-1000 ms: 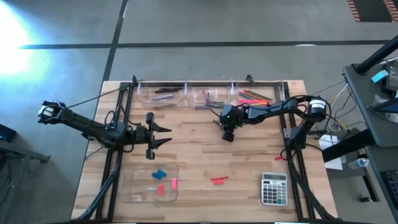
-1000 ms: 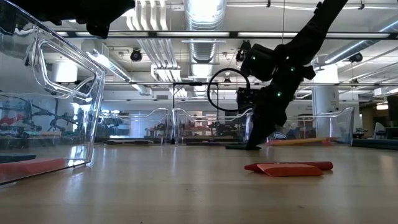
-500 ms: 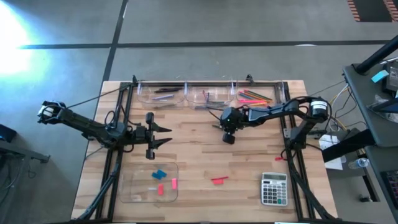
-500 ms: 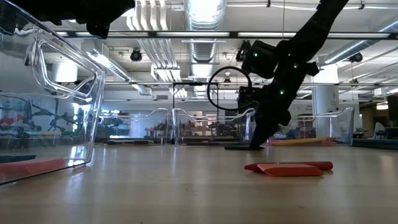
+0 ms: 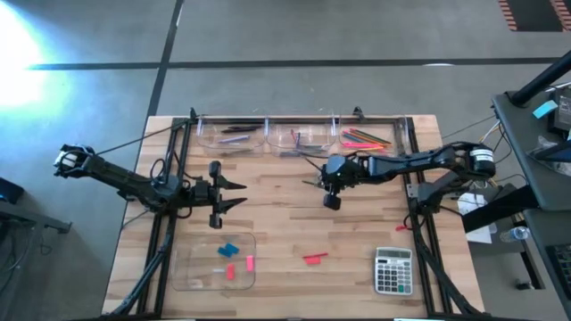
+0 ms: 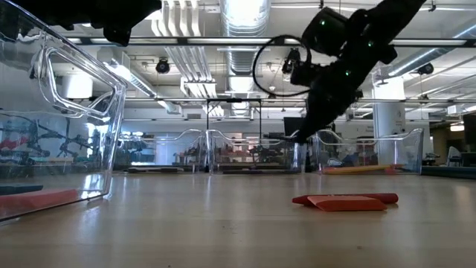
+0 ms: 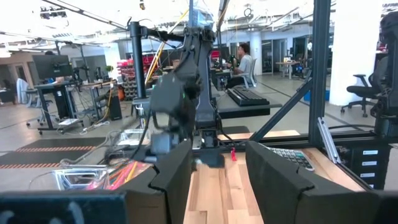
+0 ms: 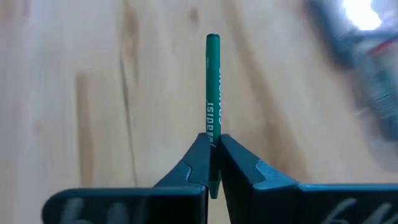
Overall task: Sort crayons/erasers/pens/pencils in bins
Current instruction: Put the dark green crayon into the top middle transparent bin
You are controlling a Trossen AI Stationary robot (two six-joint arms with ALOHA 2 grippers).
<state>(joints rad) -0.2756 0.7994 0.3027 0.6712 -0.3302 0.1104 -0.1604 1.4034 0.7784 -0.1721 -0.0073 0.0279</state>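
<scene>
My right gripper [image 5: 318, 182] is shut on a green crayon [image 8: 212, 81] above the middle of the table, in front of the middle tub [image 5: 299, 139]. In the low view it [image 6: 296, 136] hangs well above the wood. My left gripper [image 5: 244, 194] is open and empty at the left middle of the table. Three clear tubs stand in a row at the far edge: dark pens [image 5: 234, 134] lie in the left one, and orange, pink and green pencils [image 5: 364, 137] in the right one. Blue and red erasers [image 5: 230, 260] lie in the shallow tray [image 5: 192, 267]. My right gripper pinches one end of the green crayon [image 8: 212, 129] between its two fingertips. The crayon lies along the fingers and sticks out straight past their tips. It is lifted clear of the table.
A red piece [image 5: 313, 259] lies on the wood near the front middle, and it also shows in the low view [image 6: 346, 201]. A grey calculator [image 5: 393, 270] sits at the front right. Bare wood lies between the tubs and the tray.
My right gripper has risen from the table top with the green crayon, shifting slightly toward the table's right edge. The crayon, which was down at the wood, is now lifted clear.
</scene>
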